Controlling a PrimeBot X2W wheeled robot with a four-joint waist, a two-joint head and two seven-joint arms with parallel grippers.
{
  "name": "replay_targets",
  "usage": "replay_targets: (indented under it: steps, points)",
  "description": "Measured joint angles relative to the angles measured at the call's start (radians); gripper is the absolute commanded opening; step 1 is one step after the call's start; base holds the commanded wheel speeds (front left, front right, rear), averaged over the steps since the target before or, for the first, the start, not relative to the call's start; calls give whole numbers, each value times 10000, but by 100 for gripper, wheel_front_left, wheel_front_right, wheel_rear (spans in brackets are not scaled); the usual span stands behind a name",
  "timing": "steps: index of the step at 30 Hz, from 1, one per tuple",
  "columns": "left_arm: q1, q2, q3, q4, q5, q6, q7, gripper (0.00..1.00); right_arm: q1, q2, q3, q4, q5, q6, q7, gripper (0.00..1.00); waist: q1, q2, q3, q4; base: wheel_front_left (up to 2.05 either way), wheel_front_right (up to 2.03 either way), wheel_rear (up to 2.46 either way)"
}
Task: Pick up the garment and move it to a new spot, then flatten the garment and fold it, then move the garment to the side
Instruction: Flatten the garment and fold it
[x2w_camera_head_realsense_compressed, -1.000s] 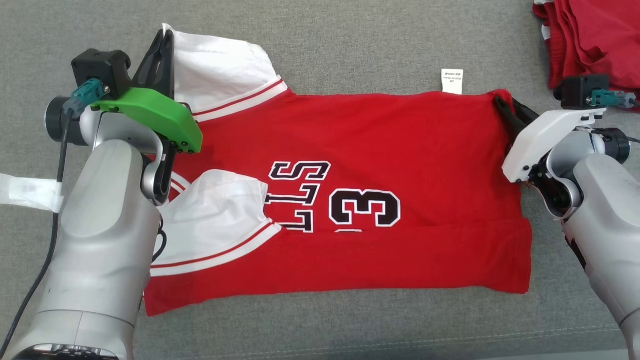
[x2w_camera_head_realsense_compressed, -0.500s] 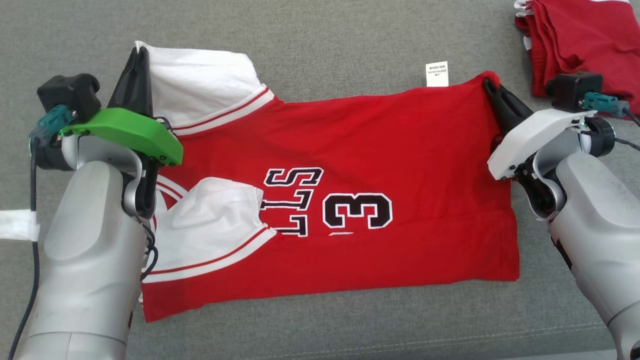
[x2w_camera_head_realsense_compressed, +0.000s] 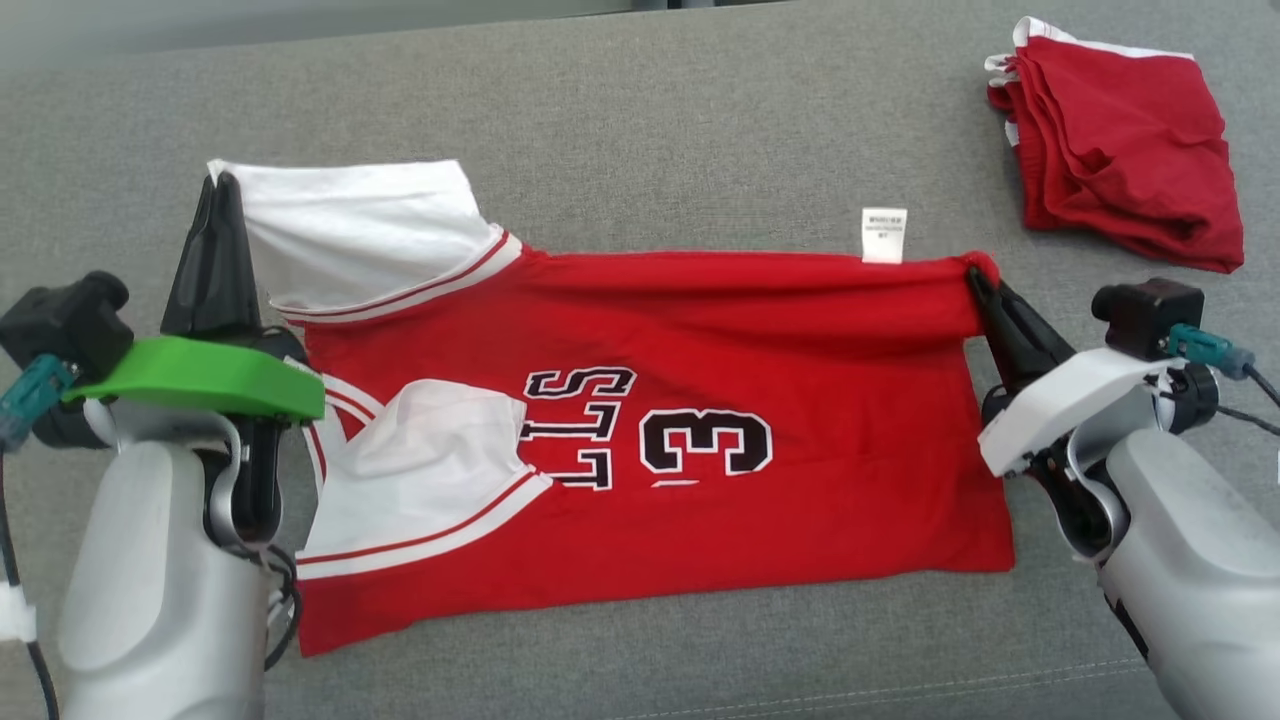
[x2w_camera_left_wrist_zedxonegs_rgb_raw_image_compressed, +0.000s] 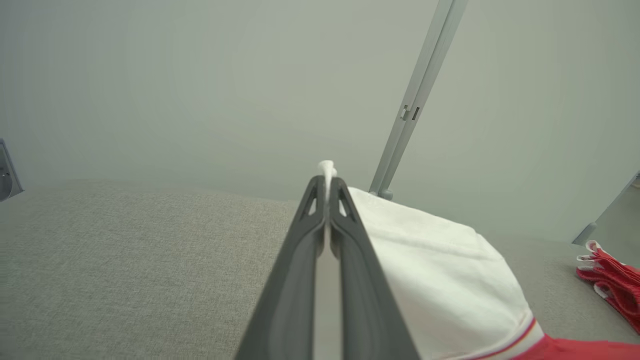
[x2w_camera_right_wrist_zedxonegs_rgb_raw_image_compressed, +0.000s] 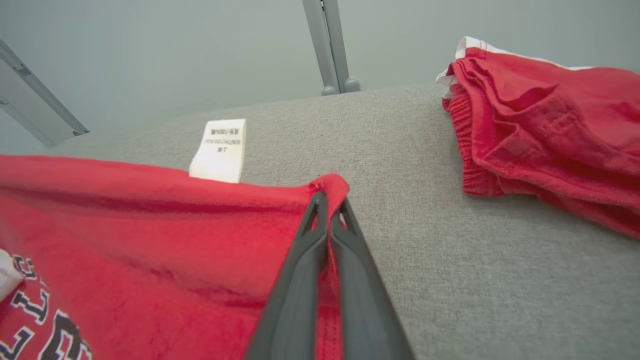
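Jersey (x2w_camera_head_realsense_compressed: 800, 400): red body, white sleeves (x2w_camera_head_realsense_compressed: 360, 230), cuff bands white with thin red stripe. Print: black "3" (x2w_camera_head_realsense_compressed: 707, 443) and black letters, both outlined white. Care label (x2w_camera_head_realsense_compressed: 884, 235): white, tiny dark print. Bench (x2w_camera_head_realsense_compressed: 640, 120): plain grey woven fabric. Folded pile (x2w_camera_head_realsense_compressed: 1130, 150): same red, white trim at edge. Left gripper (x2w_camera_head_realsense_compressed: 218, 190): dark grey fingers, green wrist cover (x2w_camera_head_realsense_compressed: 200, 375). Right gripper (x2w_camera_head_realsense_compressed: 972, 277): dark fingers, white wrist cover (x2w_camera_head_realsense_compressed: 1060, 405). Forearms (x2w_camera_head_realsense_compressed: 160, 580) silver-grey. Camera blocks (x2w_camera_head_realsense_compressed: 1145, 305) black, plugs (x2w_camera_head_realsense_compressed: 1205, 347) teal.
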Motion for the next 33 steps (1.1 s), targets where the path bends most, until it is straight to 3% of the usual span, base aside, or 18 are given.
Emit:
replay_targets:
  steps: [13, 21, 33]
  points:
    - [3257, -291, 174, -1448, -261, -2, 0, 0, 1894, 107, -1216, -2119, -387, 0, 2, 0, 0, 0, -576, 289, 0, 0, 0]
    - [4586, -291, 115, -1969, -309, -2, 0, 0, 3307, 226, -1231, -2382, -663, 0, 2, 0, 0, 1, -659, 317, 0, 0, 0]
    - [5356, -293, -224, -2010, -642, -2, 0, 0, 3833, 35, -1223, -2872, -1793, 2, 2, 0, 0, 0, -549, 150, 0, 0, 0]
